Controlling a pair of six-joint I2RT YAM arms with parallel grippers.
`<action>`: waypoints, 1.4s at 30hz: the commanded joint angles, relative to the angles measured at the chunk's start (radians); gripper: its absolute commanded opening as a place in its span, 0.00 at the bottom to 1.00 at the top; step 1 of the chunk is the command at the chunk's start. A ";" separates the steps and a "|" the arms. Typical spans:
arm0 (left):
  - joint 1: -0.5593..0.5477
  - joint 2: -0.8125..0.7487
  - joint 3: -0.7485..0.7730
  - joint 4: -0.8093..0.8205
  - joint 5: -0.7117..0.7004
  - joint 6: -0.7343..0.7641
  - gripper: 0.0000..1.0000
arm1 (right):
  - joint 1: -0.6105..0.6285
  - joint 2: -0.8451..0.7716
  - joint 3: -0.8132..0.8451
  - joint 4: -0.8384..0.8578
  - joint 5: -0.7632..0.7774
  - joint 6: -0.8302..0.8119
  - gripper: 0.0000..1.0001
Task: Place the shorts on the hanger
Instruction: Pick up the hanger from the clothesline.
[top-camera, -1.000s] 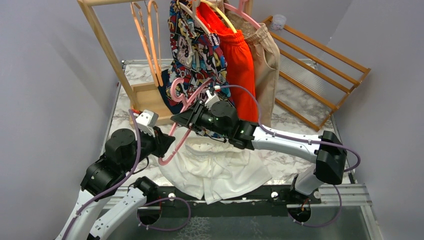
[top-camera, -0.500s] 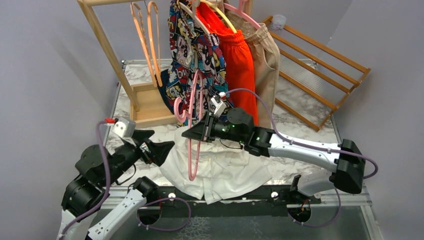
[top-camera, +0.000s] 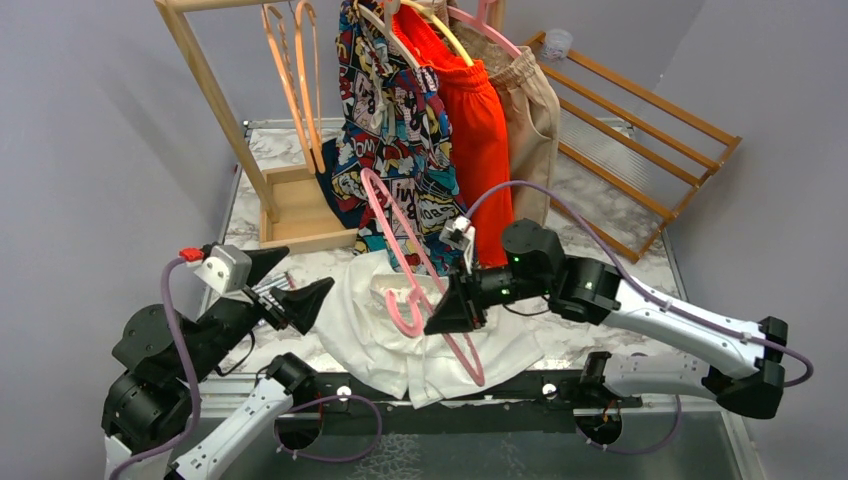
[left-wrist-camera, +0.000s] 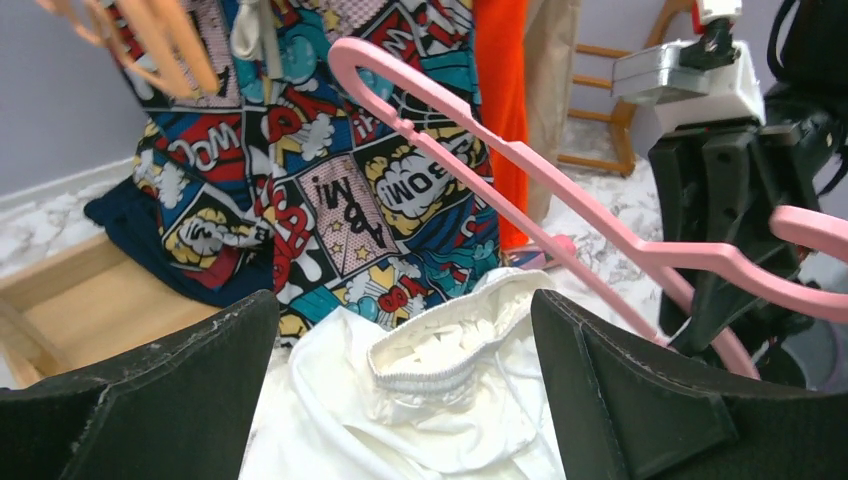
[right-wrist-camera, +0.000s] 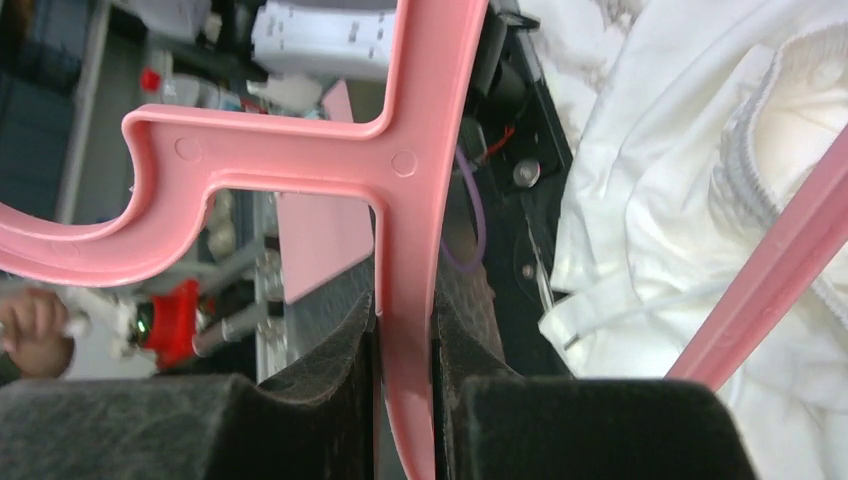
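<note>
The white shorts (top-camera: 400, 345) lie crumpled on the table near its front edge, the elastic waistband (left-wrist-camera: 455, 350) gaping upward. My right gripper (top-camera: 447, 312) is shut on the pink hanger (top-camera: 415, 250) and holds it slanted in the air above the shorts. In the right wrist view the hanger's bar (right-wrist-camera: 405, 200) is pinched between the two black pads near the hook. My left gripper (top-camera: 292, 283) hovers at the shorts' left edge, open wide and holding nothing. In the left wrist view the waistband shows between its fingers (left-wrist-camera: 640, 400).
A wooden rack (top-camera: 215, 95) at the back carries orange hangers (top-camera: 300, 85), comic-print shorts (top-camera: 395, 125), orange-red shorts (top-camera: 480, 125) and beige shorts (top-camera: 532, 115). Its box base (top-camera: 300, 212) sits at back left. A slatted wooden frame (top-camera: 640, 150) leans at right.
My left gripper let go of the hanger, opened wide and drew back to the left. My right gripper carried the hanger forward and rightward over the shorts, tilting it.
</note>
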 joint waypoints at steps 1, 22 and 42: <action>-0.001 0.033 0.017 0.086 0.191 0.189 0.99 | 0.005 -0.078 0.035 -0.257 -0.154 -0.230 0.08; -0.006 0.226 -0.016 0.207 0.696 0.656 0.99 | 0.005 -0.113 0.050 -0.451 -0.253 -0.394 0.10; -0.067 0.307 -0.095 0.244 0.778 0.749 0.93 | 0.005 0.024 0.171 -0.513 -0.228 -0.490 0.08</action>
